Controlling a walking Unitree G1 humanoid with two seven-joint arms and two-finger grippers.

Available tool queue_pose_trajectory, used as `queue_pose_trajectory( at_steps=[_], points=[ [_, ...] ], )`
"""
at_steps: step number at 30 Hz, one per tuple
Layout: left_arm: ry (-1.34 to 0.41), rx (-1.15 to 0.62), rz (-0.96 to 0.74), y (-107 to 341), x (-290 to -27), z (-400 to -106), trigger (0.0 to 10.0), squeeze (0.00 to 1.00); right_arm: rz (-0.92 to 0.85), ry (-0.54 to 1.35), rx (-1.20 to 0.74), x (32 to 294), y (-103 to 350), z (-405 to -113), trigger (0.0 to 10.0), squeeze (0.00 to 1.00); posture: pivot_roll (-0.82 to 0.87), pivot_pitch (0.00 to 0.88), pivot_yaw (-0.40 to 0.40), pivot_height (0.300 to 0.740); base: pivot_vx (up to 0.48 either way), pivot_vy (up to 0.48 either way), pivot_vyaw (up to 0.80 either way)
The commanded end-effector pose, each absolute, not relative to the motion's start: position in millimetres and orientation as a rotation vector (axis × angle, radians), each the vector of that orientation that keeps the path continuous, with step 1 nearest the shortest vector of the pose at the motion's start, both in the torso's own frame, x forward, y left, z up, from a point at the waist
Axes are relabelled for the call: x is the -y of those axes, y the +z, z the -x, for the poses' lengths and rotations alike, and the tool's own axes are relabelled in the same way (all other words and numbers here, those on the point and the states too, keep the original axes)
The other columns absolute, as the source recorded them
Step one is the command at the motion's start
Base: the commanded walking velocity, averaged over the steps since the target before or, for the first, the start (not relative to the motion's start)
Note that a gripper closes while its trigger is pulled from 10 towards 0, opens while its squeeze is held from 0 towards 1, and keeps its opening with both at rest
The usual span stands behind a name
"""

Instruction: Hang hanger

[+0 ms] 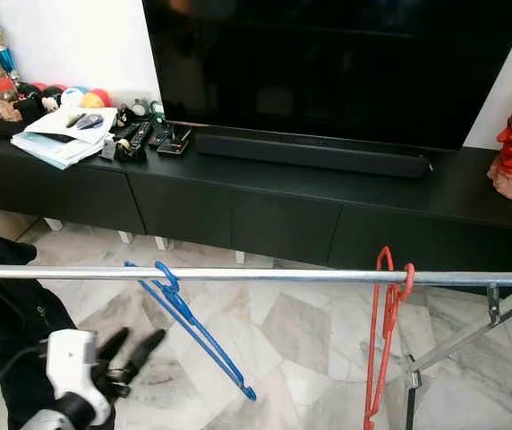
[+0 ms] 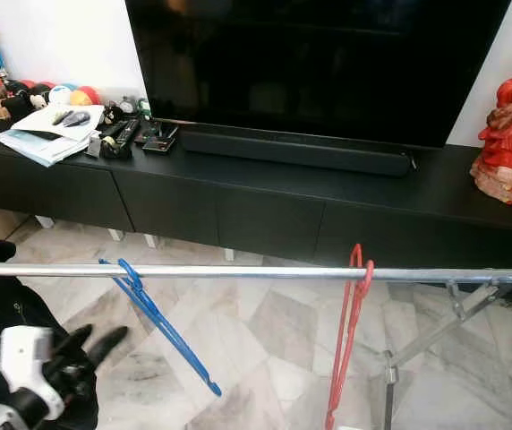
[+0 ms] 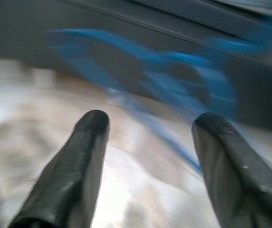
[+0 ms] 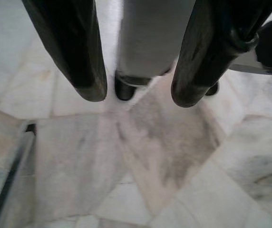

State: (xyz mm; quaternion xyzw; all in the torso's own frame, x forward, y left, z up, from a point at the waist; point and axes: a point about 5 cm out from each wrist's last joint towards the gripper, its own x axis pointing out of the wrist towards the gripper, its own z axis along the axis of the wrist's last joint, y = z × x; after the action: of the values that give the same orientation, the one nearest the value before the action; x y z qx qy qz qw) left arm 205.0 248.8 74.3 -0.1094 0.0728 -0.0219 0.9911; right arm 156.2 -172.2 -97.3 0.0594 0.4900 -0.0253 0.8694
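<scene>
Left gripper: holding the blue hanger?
No. The left gripper is open and empty below the rail, where the blue hanger already hangs.

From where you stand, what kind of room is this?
Probably a home living room: a large television on a long black cabinet, a marble floor, and a drying rail with hangers.

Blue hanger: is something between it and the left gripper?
Nothing visible is. The left gripper is open, below the rail and apart from the blue hanger, which already hooks on the rail. Bare floor shows between them.
</scene>
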Motion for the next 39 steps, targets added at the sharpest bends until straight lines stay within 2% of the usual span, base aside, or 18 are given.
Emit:
queue_pose_trajectory(
  at_steps=[1,2,3,4,6,8,14,19,21,24,27,35,39],
  points=[
    [0.098,-0.184,0.190,62,-265,-200,10.0,0.55,-0.116,-0.054,-1.042,170,-99,-154,10.0,0.00,0.01,0.024,0.027,0.740,0.000,0.000,0.00],
    [0.147,-0.199,0.181,57,-270,-199,10.0,0.55,-0.117,-0.052,-1.041,167,-99,-154,10.0,0.00,0.01,0.023,0.028,0.740,0.000,0.000,0.00],
    [0.193,-0.329,0.155,35,-273,-196,10.0,0.00,-0.119,-0.043,-1.040,160,-99,-156,10.0,0.00,0.01,0.017,0.029,0.740,0.000,0.000,0.00],
    [0.193,-0.329,0.155,35,-273,-196,10.0,0.00,-0.119,-0.043,-1.040,160,-99,-156,10.0,0.00,0.01,0.017,0.029,0.740,0.000,0.000,0.00],
    [0.131,-0.475,0.142,10,-263,-191,10.0,0.00,-0.120,-0.039,-1.039,156,-99,-156,10.0,0.00,0.01,0.012,0.029,0.740,0.000,0.000,0.00],
    [0.083,-0.545,0.140,-7,-252,-188,10.0,0.00,-0.120,-0.038,-1.040,154,-99,-156,10.0,0.00,0.01,0.009,0.030,0.740,0.000,0.000,0.00],
    [0.029,-0.817,0.019,-61,-232,-175,10.0,0.00,-0.118,-0.044,-1.036,153,-98,-157,10.0,0.00,0.01,0.021,0.028,0.740,0.000,0.000,0.00],
    [0.046,-0.948,-0.020,-77,-232,-159,10.0,0.00,-0.123,-0.061,-1.032,157,-98,-158,10.0,0.00,-0.01,0.034,0.034,0.740,0.000,0.000,0.00],
    [0.040,-0.967,-0.025,-80,-231,-157,10.0,0.00,-0.123,-0.076,-1.032,162,-98,-157,10.0,0.00,-0.01,0.036,0.035,0.740,0.000,0.000,0.00],
    [0.061,-0.968,-0.010,-83,-229,-157,10.0,0.00,-0.110,-0.125,-1.047,194,-99,-146,10.0,0.00,-0.01,0.046,0.034,0.740,0.000,0.000,0.00],
    [0.076,-0.955,0.015,-84,-227,-159,10.0,0.00,-0.115,-0.150,-1.048,208,-99,-138,10.0,0.00,-0.01,0.049,0.035,0.740,0.000,0.000,0.00],
    [0.049,-0.988,-0.001,-88,-209,-164,10.0,0.00,-0.117,-0.160,-1.058,213,-100,-133,10.0,0.00,-0.02,0.050,0.037,0.740,-0.152,0.000,0.00],
    [0.060,-0.996,0.002,-87,-205,-171,10.0,0.00,-0.117,-0.147,-1.060,207,-100,-137,10.0,0.00,-0.01,0.051,0.035,0.740,-0.252,0.000,-0.63]
  ],
)
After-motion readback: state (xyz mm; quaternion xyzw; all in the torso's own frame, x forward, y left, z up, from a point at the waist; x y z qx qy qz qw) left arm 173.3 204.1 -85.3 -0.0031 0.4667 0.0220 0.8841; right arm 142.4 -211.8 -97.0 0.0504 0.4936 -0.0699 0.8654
